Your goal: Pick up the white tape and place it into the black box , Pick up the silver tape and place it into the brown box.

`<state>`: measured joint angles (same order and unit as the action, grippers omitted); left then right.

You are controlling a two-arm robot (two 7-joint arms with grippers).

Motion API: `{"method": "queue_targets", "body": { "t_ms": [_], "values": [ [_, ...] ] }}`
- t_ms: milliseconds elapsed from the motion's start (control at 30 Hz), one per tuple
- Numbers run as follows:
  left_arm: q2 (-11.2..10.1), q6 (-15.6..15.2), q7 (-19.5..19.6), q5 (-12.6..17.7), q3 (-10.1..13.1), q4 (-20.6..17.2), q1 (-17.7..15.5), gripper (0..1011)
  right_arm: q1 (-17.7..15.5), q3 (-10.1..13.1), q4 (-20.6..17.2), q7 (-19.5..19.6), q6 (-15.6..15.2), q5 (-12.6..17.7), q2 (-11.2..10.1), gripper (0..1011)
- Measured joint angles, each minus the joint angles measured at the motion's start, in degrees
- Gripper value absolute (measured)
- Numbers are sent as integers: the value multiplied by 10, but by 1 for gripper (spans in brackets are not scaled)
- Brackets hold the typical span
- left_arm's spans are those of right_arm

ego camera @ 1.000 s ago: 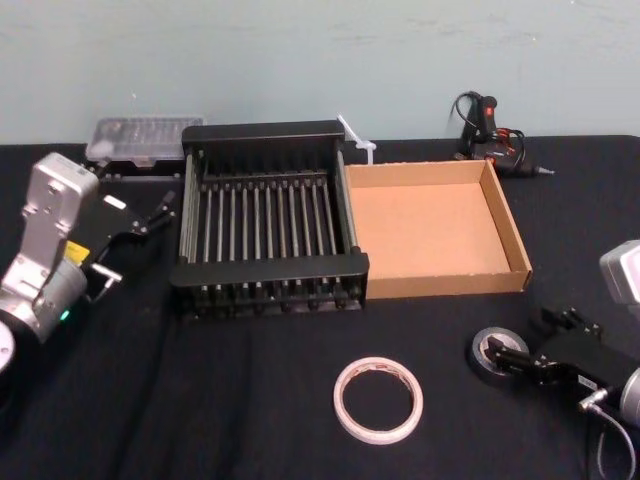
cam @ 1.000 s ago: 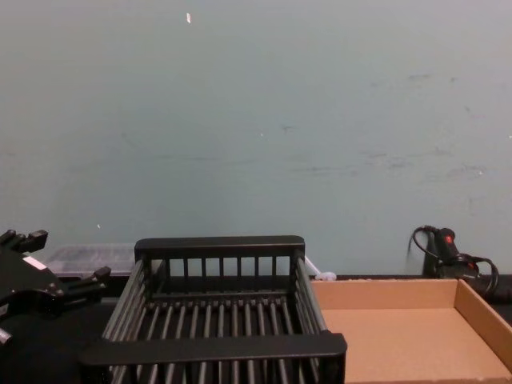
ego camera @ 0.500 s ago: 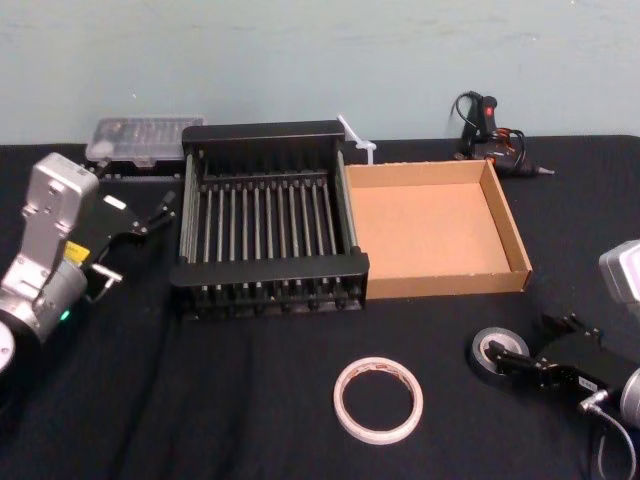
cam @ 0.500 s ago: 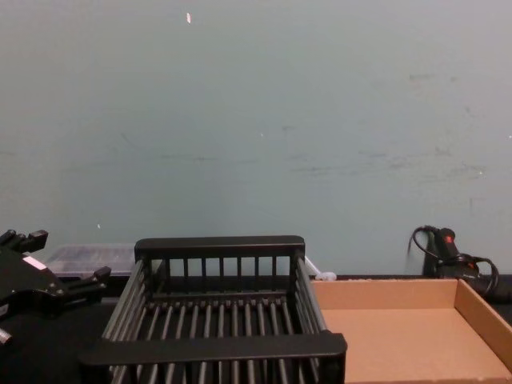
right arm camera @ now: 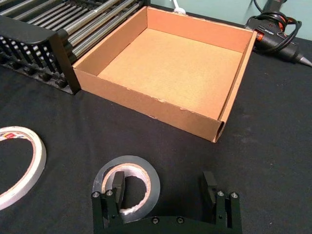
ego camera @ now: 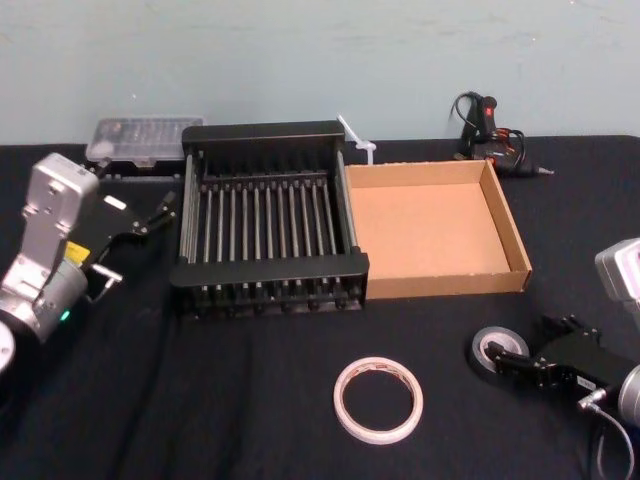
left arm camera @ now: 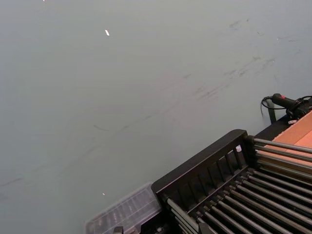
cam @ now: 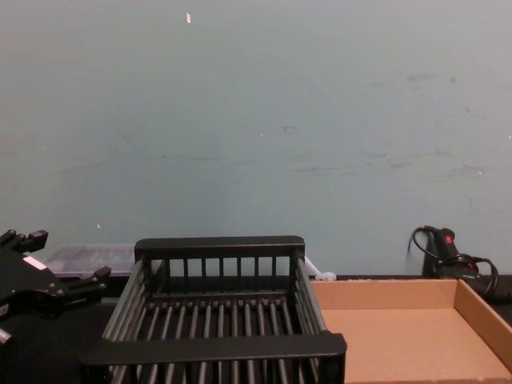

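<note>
- Head view, nearest row: the white tape (ego camera: 343, 402) is lying flat on the black tabletop (ego camera: 230, 400) with its hole facing up. It is sitting in front of the seam where the two boxes are meeting.
- To its right, the silver tape (ego camera: 479, 357) is also lying flat on the tabletop. It is well apart from the white tape and in front of the brown box's right end.
- The right gripper (ego camera: 528, 345) is sitting low at the silver tape, reaching in from the right. Its jaws are standing wide apart and are clamping nothing.
- Right wrist view: the right gripper (right arm camera: 164, 187) is straddling the wall of the silver tape (right arm camera: 129, 162). One finger (right arm camera: 117, 185) is reaching into the pale core, and the other is standing outside the roll with bare cloth between them. Whether the inner finger is touching the roll cannot be told. The white tape (right arm camera: 39, 158) is showing beside it, apart from the gripper.
- Middle row: the brown box (ego camera: 440, 285) is sitting beyond the silver tape, its plain bottom showing. Its left wall is running just beside the right wall of the black box (ego camera: 270, 270).
- Chest view: the black box (cam: 216, 348) and the brown box (cam: 384, 294) are standing side by side.
- The left gripper (ego camera: 143, 238) is hovering just beside the black box's left wall, fingers spread and grasping nothing.
- Far row: a clear plastic case (ego camera: 140, 140) is lying behind the black box's left corner. A glue gun (ego camera: 490, 130) is lying behind the brown box, near the wall.
</note>
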<state>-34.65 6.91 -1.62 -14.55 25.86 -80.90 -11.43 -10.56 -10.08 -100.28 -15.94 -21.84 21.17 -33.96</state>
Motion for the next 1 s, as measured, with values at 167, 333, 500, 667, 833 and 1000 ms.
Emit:
{"method": "queue_targets", "body": {
  "t_ms": [167,333,500,667,833,1000],
  "values": [
    [0,0,0,0,0,0,0,1002,0,0,0,0,-1,0,0,1000],
    [0,0,0,0,0,0,0,1001,0,0,0,0,-1,0,0,1000],
    [0,0,0,0,0,0,0,1002,0,0,0,0,-1,0,-1,1000],
    [0,0,0,0,0,0,0,1001,0,0,0,0,-1,1,-1,944],
    [0,0,0,0,0,0,0,1001,-1,0,0,0,0,1,-1,821],
    [0,0,0,0,0,0,0,1001,-1,-1,0,1,0,1,-1,692]
  ]
}}
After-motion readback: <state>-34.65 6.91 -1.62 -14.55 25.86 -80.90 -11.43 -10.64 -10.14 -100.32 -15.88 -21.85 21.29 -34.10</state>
